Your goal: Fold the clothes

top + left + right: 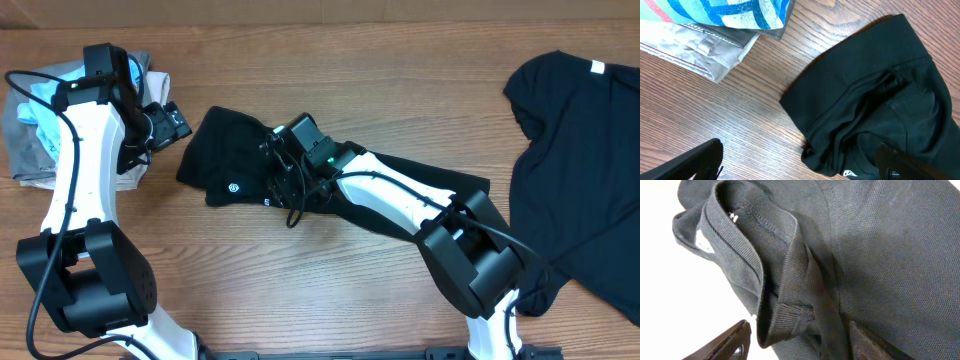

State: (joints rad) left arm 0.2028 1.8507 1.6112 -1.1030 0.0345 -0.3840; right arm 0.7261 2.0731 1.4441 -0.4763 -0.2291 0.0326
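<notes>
A black T-shirt (pixel 232 160), bunched into a thick fold with a small round white logo, lies at the table's middle left. My right gripper (pixel 276 166) is down on its left half. In the right wrist view this gripper (pixel 797 327) is open: the ribbed collar roll (pixel 790 315) lies between the fingers, the left finger (pixel 735 337) is clear of the cloth and the other rests against it. My left gripper (pixel 172 122) hovers open by the shirt's upper left edge, and in the left wrist view (pixel 799 150) it holds nothing. A second black T-shirt (pixel 585 150) lies spread out flat at the right.
A pile of grey and blue-patterned clothes (pixel 35 130) sits at the far left, behind my left arm. In the left wrist view its beige fold (pixel 705 47) lies close to the black shirt. Bare wood table (pixel 300 290) runs along the front.
</notes>
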